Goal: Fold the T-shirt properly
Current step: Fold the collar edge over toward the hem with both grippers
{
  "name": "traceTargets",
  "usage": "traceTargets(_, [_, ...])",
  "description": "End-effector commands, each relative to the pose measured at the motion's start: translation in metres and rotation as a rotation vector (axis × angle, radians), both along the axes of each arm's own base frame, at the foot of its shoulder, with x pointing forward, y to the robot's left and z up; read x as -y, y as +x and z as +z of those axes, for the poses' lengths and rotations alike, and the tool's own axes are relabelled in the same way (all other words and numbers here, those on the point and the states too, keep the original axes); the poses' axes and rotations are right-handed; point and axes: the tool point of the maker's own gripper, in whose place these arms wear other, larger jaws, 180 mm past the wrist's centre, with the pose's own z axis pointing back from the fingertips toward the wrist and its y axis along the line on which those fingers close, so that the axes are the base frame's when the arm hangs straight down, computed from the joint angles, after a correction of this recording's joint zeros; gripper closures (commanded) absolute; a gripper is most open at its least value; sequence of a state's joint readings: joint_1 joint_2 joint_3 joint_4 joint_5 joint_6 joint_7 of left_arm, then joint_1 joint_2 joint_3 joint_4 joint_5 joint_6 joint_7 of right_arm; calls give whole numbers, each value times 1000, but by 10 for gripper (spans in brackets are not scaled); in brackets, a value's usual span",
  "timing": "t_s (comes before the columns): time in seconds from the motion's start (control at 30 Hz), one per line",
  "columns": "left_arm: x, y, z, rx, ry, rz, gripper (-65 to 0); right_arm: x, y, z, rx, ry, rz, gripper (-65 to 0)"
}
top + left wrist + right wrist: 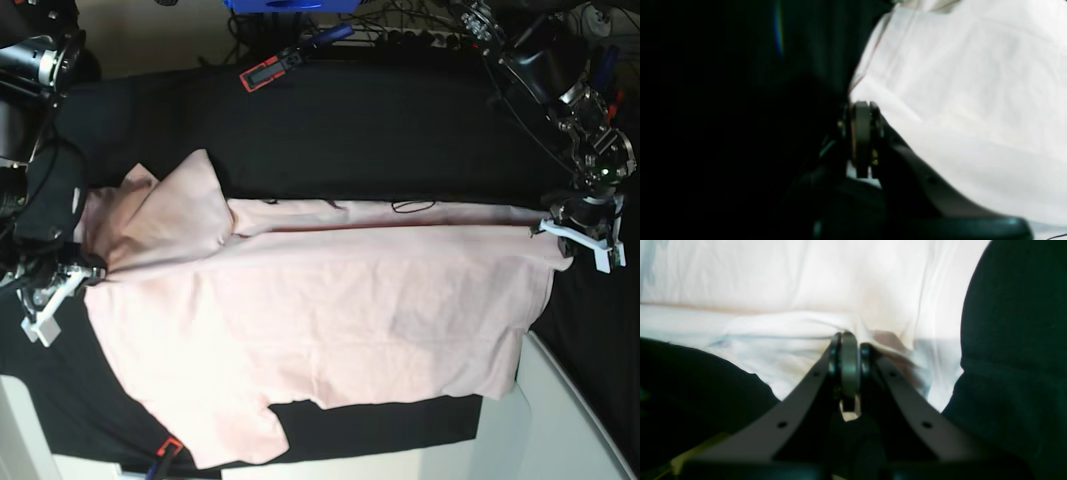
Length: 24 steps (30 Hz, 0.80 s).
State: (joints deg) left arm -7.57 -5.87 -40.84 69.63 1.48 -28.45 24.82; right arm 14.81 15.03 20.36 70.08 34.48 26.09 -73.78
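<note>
Cotton, pale pink and softly creased: the T-shirt (pixel 330 320) lies spread across the middle of the base view on a surface (pixel 400 130) draped in matte black cloth, one sleeve bunched into a peak at upper left, the other lying flat at bottom centre-left.

At left edge, the right end effector (pixel 72 278) has its jaws pinched together on the T-shirt fabric near the collar end; its wrist view shows curved grey fingers (pixel 800 390) meeting over bright, wrinkled fabric.

Along the top edge, an orange-and-black tool (pixel 270 70) and tangled cables (pixel 410 30).

At right edge, the left end effector (pixel 565 228) is likewise closed, clamping the T-shirt hem corner.
</note>
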Motion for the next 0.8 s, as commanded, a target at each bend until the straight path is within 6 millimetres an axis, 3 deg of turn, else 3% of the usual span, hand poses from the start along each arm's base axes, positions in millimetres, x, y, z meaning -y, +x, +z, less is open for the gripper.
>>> traceTargets(0.0, [-9,13,20,64,27,9,0,7,15,15,56,-6,-9,0])
traceTargets(0.37, [-9,30,33,100,28,7,0,8,22,19,90,-2,-24,0])
traceTargets(0.5, [-4,30,19,78,-8,6,0,8,26,22,100,-2,-24,0])
traceTargets(0.77, [-4,37,11,132,-25,49,0,10,41,32,187,3,-57,0])
